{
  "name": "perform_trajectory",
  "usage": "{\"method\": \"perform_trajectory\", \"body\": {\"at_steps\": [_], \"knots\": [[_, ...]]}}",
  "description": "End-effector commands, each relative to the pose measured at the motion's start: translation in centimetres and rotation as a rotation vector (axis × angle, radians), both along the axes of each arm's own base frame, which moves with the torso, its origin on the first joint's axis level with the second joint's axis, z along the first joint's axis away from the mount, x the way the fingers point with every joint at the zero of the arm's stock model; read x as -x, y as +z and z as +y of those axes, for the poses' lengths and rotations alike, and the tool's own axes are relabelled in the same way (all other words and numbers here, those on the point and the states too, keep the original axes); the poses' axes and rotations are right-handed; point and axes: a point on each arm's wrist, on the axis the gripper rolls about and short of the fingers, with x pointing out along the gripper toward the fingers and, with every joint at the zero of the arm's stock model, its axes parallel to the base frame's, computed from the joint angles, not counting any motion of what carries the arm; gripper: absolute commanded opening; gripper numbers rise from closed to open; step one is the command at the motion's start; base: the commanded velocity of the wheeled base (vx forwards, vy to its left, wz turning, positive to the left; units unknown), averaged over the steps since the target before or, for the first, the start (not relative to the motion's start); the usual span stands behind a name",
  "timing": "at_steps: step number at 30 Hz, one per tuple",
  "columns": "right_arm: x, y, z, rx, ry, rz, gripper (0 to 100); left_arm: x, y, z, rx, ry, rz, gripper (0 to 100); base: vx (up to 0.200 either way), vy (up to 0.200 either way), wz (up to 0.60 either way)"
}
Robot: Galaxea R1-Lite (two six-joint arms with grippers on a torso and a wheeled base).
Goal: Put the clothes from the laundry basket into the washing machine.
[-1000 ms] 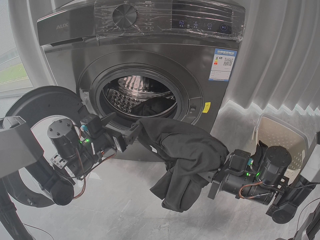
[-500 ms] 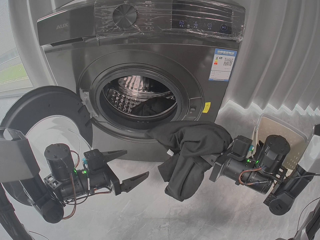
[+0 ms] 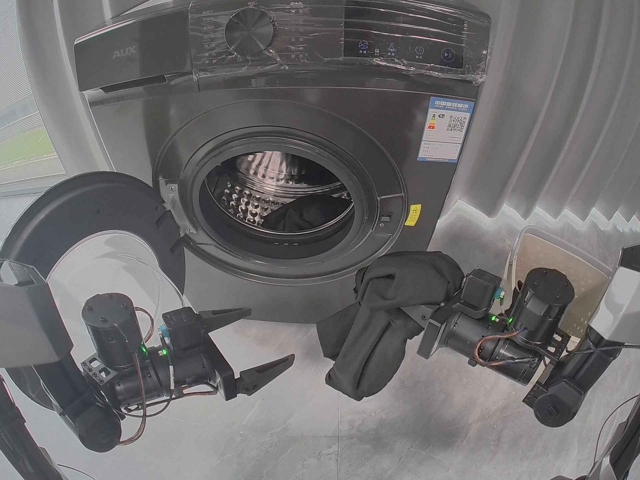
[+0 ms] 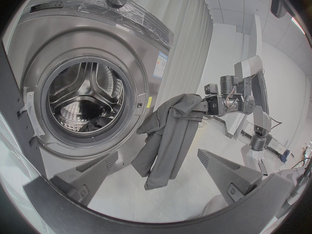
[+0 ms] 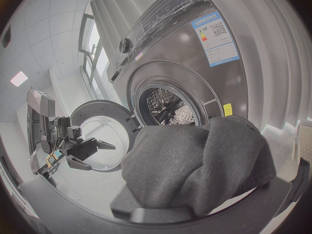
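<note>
A dark grey garment (image 3: 380, 321) hangs in front of the washing machine (image 3: 280, 95), below and to the right of its open drum mouth (image 3: 280, 201). My right gripper (image 3: 419, 315) is shut on the garment's upper right end, and the cloth (image 5: 195, 160) drapes over its fingers. Another dark piece of clothing (image 3: 303, 215) lies inside the drum. My left gripper (image 3: 270, 335) hangs open and empty low at the left, above the floor, well apart from the garment (image 4: 172, 134). The laundry basket (image 3: 560, 268) stands at the right behind my right arm.
The round washer door (image 3: 87, 215) is swung open to the left, just behind my left arm. Pleated curtains (image 3: 567, 101) hang to the right of the machine. Bare grey floor (image 3: 267, 428) lies before the washer.
My left gripper dropped down and back from the drum mouth. The garment's free end slid off the door rim and now hangs from my right gripper alone.
</note>
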Motion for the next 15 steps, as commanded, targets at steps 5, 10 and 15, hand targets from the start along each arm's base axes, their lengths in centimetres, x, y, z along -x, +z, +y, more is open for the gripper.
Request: {"method": "perform_trajectory", "body": {"at_steps": [5, 10, 15], "knots": [[0.3, -0.6, 0.0, 0.002, 0.000, 0.038, 0, -0.3, 0.3, -0.2, 0.008, -0.002, -0.021, 100, 0.000, 0.000, 0.00], [1.6, -0.5, 0.8, -0.039, 0.041, 0.090, 0, -0.3, 0.4, -0.3, 0.009, -0.003, -0.024, 100, 0.000, 0.000, 0.00], [3.0, 0.6, 1.7, -0.123, 0.045, 0.125, 0, -0.3, 0.4, -0.3, 0.002, -0.005, -0.033, 100, 0.000, 0.000, 0.00]]}}
